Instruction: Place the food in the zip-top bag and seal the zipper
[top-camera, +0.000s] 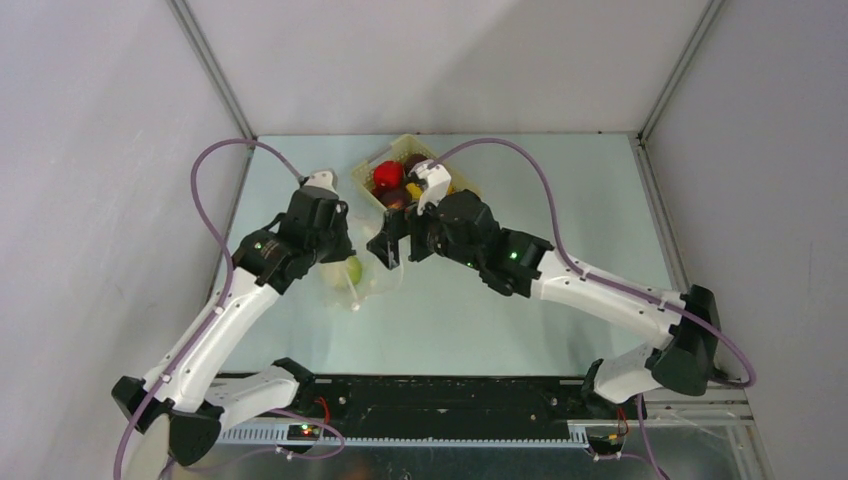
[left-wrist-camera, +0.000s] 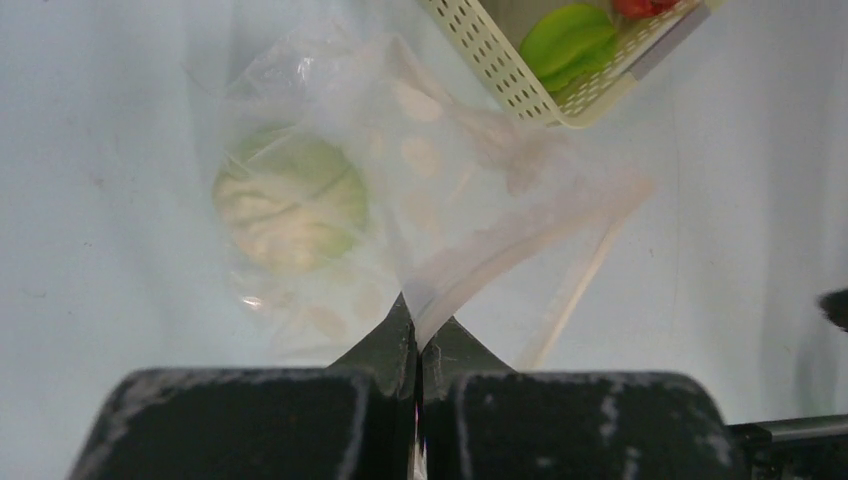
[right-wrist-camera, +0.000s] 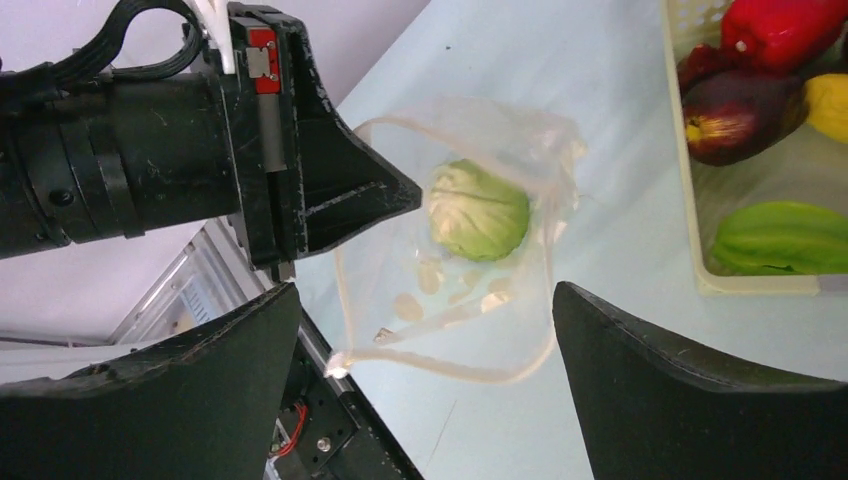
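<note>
The zip-top bag (right-wrist-camera: 455, 300) lies on the table with its mouth gaping toward me, the zipper (right-wrist-camera: 470, 374) curving along the near edge. A pale green cabbage piece (right-wrist-camera: 478, 210) sits inside it. My left gripper (left-wrist-camera: 420, 325) is shut on the bag's mouth edge and holds that side up. Just in front of the mouth my right gripper (right-wrist-camera: 425, 330) hangs wide open, nothing between its fingers. From above, the bag (top-camera: 355, 285) lies between the left gripper (top-camera: 338, 258) and the right gripper (top-camera: 388, 248). The remaining food, red (right-wrist-camera: 780, 30), dark purple (right-wrist-camera: 735, 110), yellow (right-wrist-camera: 828, 105) and green (right-wrist-camera: 780, 235), lies in the basket.
The pale yellow latticed basket (top-camera: 462, 180) stands at the back of the table, just beyond my right wrist, and its corner (left-wrist-camera: 520, 70) is close to the bag. Grey walls enclose the table on three sides. The arms' base rail (top-camera: 430, 405) runs along the near edge.
</note>
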